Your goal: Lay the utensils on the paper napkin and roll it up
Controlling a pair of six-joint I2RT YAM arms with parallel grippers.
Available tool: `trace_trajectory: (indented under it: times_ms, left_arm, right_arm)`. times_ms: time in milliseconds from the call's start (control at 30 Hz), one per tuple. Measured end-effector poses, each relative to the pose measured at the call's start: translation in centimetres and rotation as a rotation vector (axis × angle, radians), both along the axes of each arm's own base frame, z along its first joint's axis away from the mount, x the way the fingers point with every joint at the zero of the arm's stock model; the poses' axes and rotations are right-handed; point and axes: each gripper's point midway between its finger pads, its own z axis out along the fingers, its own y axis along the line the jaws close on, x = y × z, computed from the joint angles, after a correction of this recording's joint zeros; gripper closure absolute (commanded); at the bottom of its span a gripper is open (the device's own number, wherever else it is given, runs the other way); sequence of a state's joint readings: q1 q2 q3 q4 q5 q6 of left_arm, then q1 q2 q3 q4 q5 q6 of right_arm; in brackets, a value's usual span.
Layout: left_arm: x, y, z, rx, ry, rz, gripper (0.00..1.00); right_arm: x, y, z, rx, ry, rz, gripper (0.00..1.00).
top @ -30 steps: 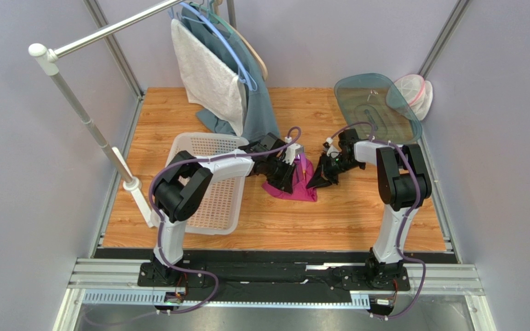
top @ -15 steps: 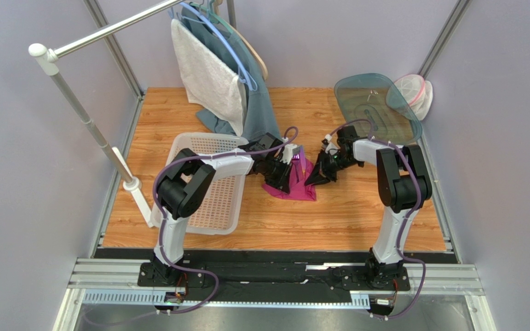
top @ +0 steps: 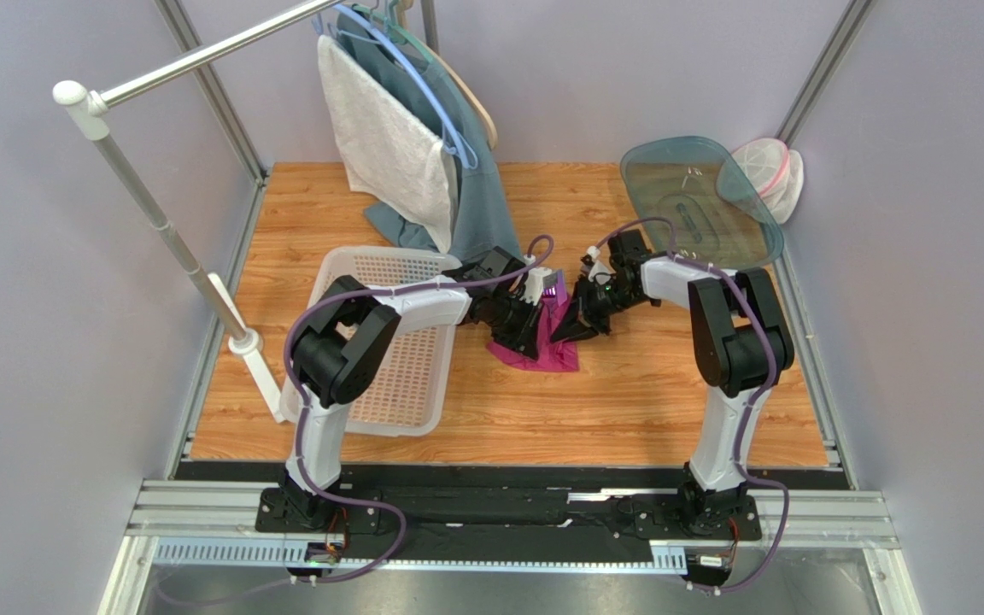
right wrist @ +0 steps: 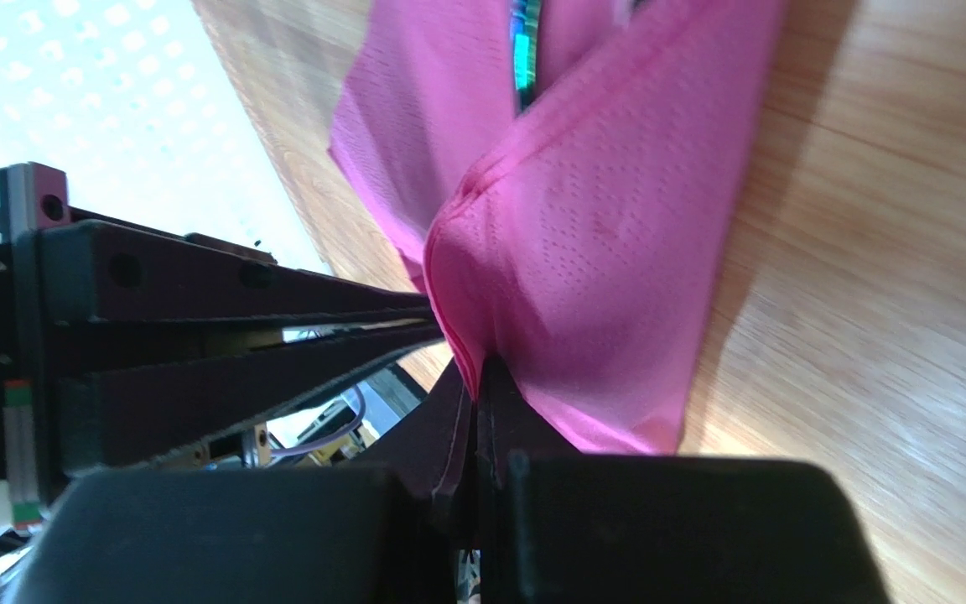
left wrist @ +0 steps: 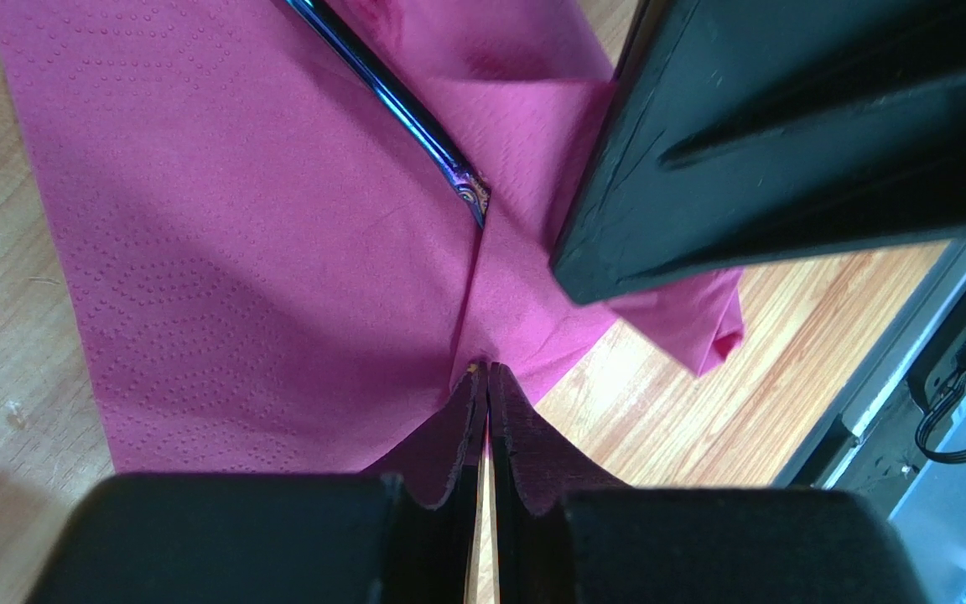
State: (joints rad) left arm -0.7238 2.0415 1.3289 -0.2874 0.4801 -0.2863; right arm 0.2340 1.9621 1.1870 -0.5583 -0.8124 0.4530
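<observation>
Over the past second the right gripper (top: pixel 570 323) has travelled left toward the left gripper (top: pixel 529 327). The right-hand edge of the paper napkin (top: pixel 549 356) has come in with it, so the sheet reads narrower from above.

The wooden table (top: pixel 664 397) carries the whole scene. At its left stands a white clothes rail (top: pixel 151 205), and from its bar hang a grey-white towel (top: pixel 382 141) and a teal cloth (top: pixel 482 212). A white basket (top: pixel 401 378) lies on the left half, beneath the left arm. A translucent teal tray (top: pixel 696 199) and a pink-rimmed mesh pouch (top: pixel 767 173) sit at the far right corner.

The magenta paper napkin lies on bare wood just right of the basket, between the two grippers, partly flat and partly lifted into folds. In the left wrist view we see the left fingers pressed together, with a ridge of the paper napkin pinched between their tips and the rest of the sheet lying flat beyond. In the right wrist view the right fingers are likewise closed, gripping a raised fold that stands up from the wood and leans over the middle of the sheet.

One utensil (left wrist: pixel 400 107), a slim handle with a blue-purple sheen, lies on the paper napkin. Its end is near the pinched ridge, and its far part runs uncovered out of the top of the left wrist view. We cannot tell which piece it is.
</observation>
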Motion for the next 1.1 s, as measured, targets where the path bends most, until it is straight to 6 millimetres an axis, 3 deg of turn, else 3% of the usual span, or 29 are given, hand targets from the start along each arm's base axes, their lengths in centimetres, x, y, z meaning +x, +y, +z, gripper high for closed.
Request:
trace_trajectory:
  times_ms: [400, 600, 700, 867, 1100]
  left_arm:
    - [0.0, 0.0, 0.0, -0.001, 0.001, -0.001, 0.89]
    - [-0.3, -0.2, 0.2, -0.035, -0.004, -0.002, 0.75]
    - [-1.0, 0.6, 0.5, -0.05, -0.002, 0.007, 0.69]
    - [-1.5, 1.5, 2.8, -0.098, -0.05, 0.012, 0.59]
    - [-1.3, 1.7, 7.5, -0.198, -0.233, -0.031, 0.54]
  right_arm:
    - [0.6, 1.0, -1.3, -0.01, 0.007, 0.011, 0.93]
    - [0.6, 1.2, -2.2, -0.006, 0.026, 0.011, 0.7]
    - [0.7, 1.5, -1.9, 0.02, 0.024, 0.016, 0.58]
    - [0.8, 2.0, -1.2, 0.061, 0.016, 0.026, 0.43]
    - [0.8, 2.5, -0.7, 0.089, 0.018, 0.032, 0.37]
